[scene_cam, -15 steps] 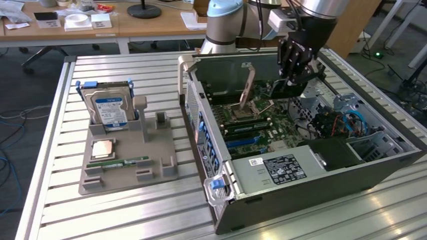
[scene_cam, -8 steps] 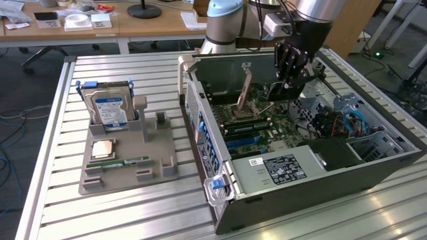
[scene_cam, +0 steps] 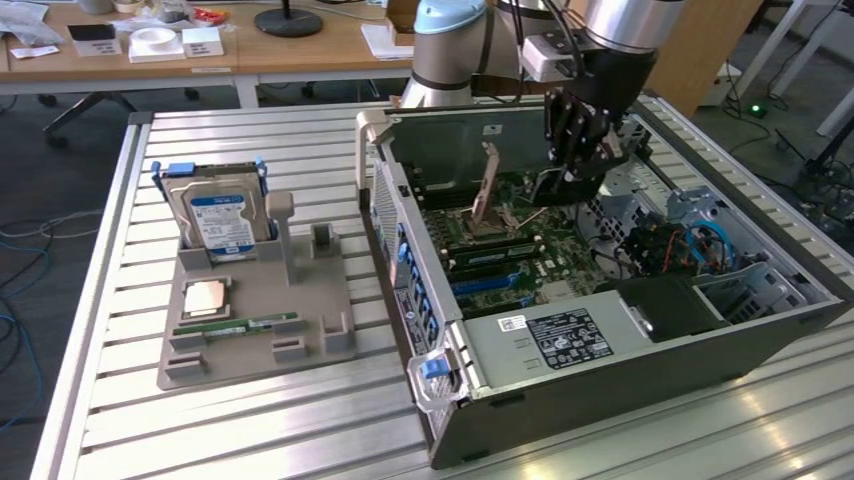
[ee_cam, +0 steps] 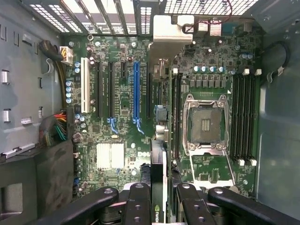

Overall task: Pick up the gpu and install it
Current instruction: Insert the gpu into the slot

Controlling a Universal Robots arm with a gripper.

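The gpu [ee_cam: 158,174] hung edge-on in the gripper [ee_cam: 159,199], whose fingers [ee_cam: 137,206] pinched its two faces, with its silvery end bracket [ee_cam: 171,35] toward the perforated rear wall. It was inside the open computer case [scene_cam: 667,368], over the motherboard [ee_cam: 117,117], between the blue slot [ee_cam: 136,93] and the CPU socket [ee_cam: 206,124]; whether its lower edge touched a slot could not be told. On the slatted table [scene_cam: 267,425], toward the exterior view's left and well apart from the case, a grey holder [scene_cam: 267,290] carried an upright hard drive [scene_cam: 220,215] and a narrow green memory stick [scene_cam: 238,324] standing on its long edge
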